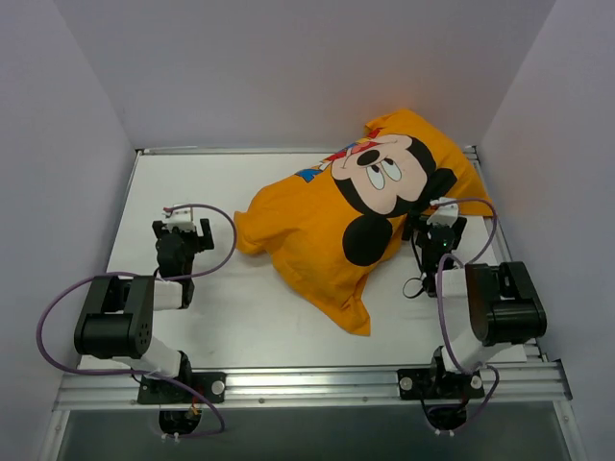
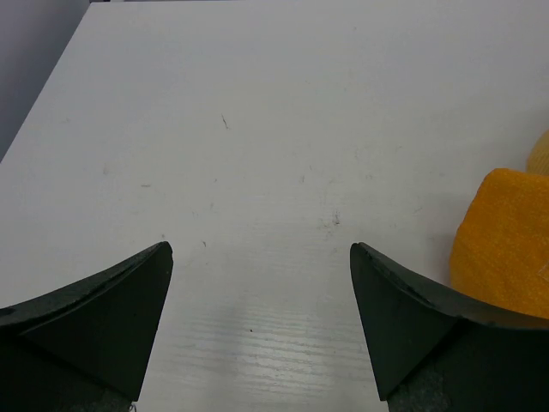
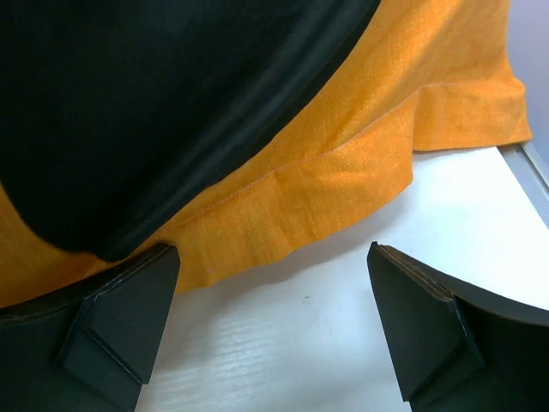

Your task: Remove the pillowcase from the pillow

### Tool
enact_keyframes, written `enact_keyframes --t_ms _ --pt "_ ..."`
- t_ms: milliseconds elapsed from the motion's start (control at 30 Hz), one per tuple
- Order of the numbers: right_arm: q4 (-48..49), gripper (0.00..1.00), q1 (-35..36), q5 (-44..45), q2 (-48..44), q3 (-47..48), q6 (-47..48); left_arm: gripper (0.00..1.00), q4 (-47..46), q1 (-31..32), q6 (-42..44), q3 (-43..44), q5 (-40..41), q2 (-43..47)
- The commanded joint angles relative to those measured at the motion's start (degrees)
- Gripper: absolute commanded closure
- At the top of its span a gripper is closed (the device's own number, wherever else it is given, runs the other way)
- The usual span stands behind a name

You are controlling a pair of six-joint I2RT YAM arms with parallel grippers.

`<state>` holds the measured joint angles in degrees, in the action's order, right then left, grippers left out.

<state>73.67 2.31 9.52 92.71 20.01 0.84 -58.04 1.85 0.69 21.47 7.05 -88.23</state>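
Right wrist view: we find the right fingers (image 3: 120,326) spread apart, with nothing pinched between them. Bare white desk (image 3: 300,352) lies in the gap. Just ahead of the tips runs the stitched hem (image 3: 343,184) of the pillowcase (image 3: 446,77), closest at the left-hand tip, where the cloth reaches the finger. Beyond the hem, a large black printed area covers the fabric.

Left wrist view: we find the left fingers (image 2: 103,318) likewise spread and holding nothing. Only desk lies between and ahead of them. A rounded orange fold of the pillowcase sits just outside the right-hand finger, apart from it.

Top external view: the pillowcase lies on the desk between the two sets of fingers, touching or nearly touching the right set and near the left set. Its Mickey Mouse face print (image 1: 384,178) faces up. The far end, beyond the right fingers, bulges full; the end nearest the arm bases lies flatter and crumpled. The pillow is hidden inside the cloth.
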Motion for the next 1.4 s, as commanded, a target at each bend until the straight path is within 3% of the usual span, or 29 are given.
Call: enact_keyframes --t_ms 0,100,267,300,367,400,500,667,700,833,867,933,967,1000,1033,1067,1267,1367 --pt "-13.5 0.0 -0.3 4.2 -10.8 7.1 -4.4 0.06 -1.5 -0.3 0.0 1.6 -0.7 0.2" --pt "-27.9 0.0 -0.6 4.6 -17.5 14.0 -8.6 0.06 -1.6 -0.3 0.0 1.6 -0.6 0.2" --pt "-51.8 0.03 -0.6 0.9 -17.9 27.3 -16.6 0.06 -1.7 -0.7 0.2 1.4 -4.3 0.7" --pt "-59.8 0.04 -0.6 0.2 -16.2 32.1 -17.8 0.06 0.3 -0.9 1.3 1.7 -6.2 1.6" --pt "-64.9 0.05 -0.6 -5.3 -14.3 35.3 -19.5 0.06 8.0 -0.9 1.7 6.3 -9.0 6.0" --pt "-67.8 0.05 -0.6 -7.5 -12.7 36.2 -20.2 0.06 17.8 -1.0 2.0 9.0 -9.6 7.3" --pt "-70.5 0.06 -0.5 -12.8 -10.2 37.9 -23.4 0.06 33.5 -1.0 7.3 17.9 -13.5 8.9" --pt "-69.4 0.06 1.2 -14.7 -6.8 37.4 -28.5 0.06 48.9 -1.1 9.3 25.7 -19.1 11.8" --pt "-69.1 0.06 1.6 -15.1 -6.2 37.5 -30.1 0.06 55.6 -1.1 9.5 27.6 -22.1 11.9" --pt "-63.6 0.06 3.8 -18.6 -1.0 37.3 -34.1 0.06 68.6 -1.1 9.2 37.4 -26.6 12.0" --pt "-62.3 0.09 3.9 -19.9 1.6 37.6 -35.0 0.06 70.2 -1.1 9.1 38.5 -26.8 12.2" --pt "-59.2 0.27 3.6 -23.5 3.4 38.5 -37.6 0.06 73.2 -1.1 8.9 39.9 -27.3 13.2" --pt "-57.7 0.55 3.3 -24.1 4.1 38.8 -38.3 0.06 75.2 -1.1 8.9 41.2 -27.7 13.6" --pt "-57.2 0.69 3.1 -24.3 3.9 39.0 -38.9 0.06 76.2 -1.1 9.0 41.8 -27.9 14.3" --pt "-57.2 0.93 3.0 -22.8 3.2 39.0 -39.2 0.06 77.2 -1.1 9.1 42.3 -28.3 14.7" --pt "-58.0 1.0 2.8 -21.7 0.8 38.9 -39.2 0.06 79.2 -1.1 9.2 43.2 -28.3 15.0" --pt "-68.9 1.0 -0.5 -14.4 -13.9 43.7 -33.8 0.06 85.5 -1.1 9.7 46.1 -27.7 16.3" --pt "-77.2 1.0 -1.7 -10.0 -19.7 51.2 -26.7 0.06 87.7 -1.1 10.3 47.7 -27.2 17.2"
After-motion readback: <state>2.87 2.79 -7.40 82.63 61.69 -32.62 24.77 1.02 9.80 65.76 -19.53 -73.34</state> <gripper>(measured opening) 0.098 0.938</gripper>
